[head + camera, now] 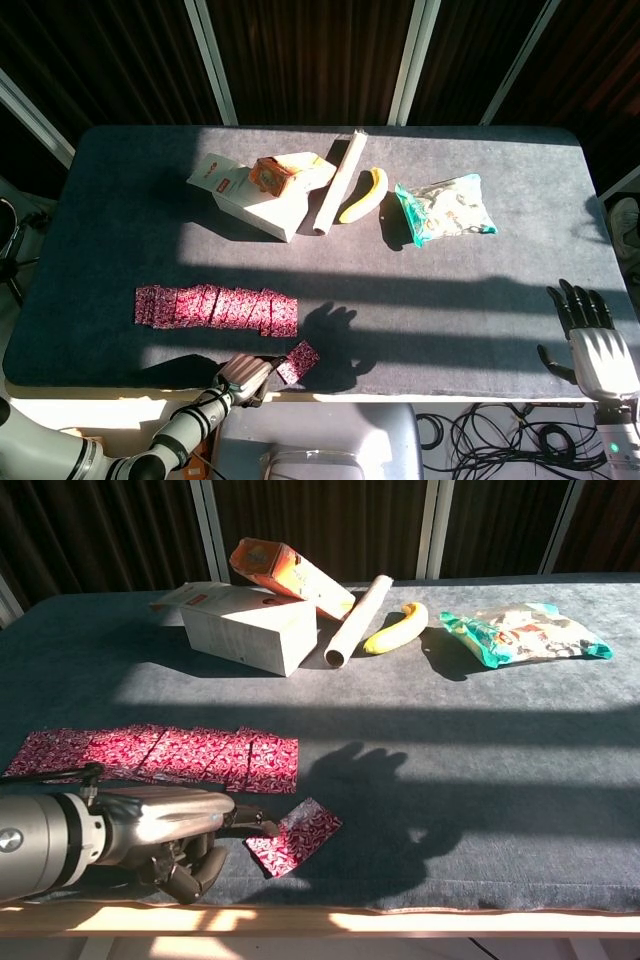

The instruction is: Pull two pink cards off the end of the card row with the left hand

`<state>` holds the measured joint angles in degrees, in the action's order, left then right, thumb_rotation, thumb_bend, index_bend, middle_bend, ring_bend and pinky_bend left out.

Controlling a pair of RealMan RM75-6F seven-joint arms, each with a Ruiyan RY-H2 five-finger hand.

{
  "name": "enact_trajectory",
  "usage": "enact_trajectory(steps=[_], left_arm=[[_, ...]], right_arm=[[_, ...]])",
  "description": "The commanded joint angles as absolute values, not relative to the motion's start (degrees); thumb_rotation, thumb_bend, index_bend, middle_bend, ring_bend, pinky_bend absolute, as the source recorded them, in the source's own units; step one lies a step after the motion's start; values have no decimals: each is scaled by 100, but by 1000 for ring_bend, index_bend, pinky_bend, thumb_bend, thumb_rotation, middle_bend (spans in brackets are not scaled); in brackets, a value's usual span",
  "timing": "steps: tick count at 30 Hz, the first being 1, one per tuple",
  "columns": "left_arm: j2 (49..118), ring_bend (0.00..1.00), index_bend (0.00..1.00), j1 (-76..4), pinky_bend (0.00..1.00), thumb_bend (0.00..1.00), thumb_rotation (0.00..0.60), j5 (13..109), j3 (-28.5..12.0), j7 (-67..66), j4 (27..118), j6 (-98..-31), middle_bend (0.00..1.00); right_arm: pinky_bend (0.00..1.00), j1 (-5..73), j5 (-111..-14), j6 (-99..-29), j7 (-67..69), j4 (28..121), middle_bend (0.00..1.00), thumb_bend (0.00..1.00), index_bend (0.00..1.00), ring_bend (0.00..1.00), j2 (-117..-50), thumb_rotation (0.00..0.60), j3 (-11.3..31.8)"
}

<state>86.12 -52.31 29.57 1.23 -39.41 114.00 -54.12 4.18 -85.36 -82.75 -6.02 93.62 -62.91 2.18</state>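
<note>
Left hand [185, 832], lower left of frame, presses fingertips on a pulled pink card [293, 836] lying apart below the card row [160, 756]. Right hand [590, 345] spread, idle. We suspect fingertips could slip; second card's presence unclear.

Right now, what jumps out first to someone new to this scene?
The pulled pink card lying apart from the pink card row, near the table's front edge, with the left hand touching it. Behind, a sunlit cluster: white box, orange box, rolled tube, banana, snack bag. The right hand waits at the right edge.
</note>
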Motion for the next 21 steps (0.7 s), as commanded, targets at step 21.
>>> enact_trajectory(steps=[21], left_arm=[[8889, 1000, 73, -5392, 1000, 970, 600, 2757, -165, -4014, 10575, -5843, 1000]], right_arm=[[0, 399, -8533, -8294, -550, 9362, 0, 252, 0, 0, -6270, 600, 224]])
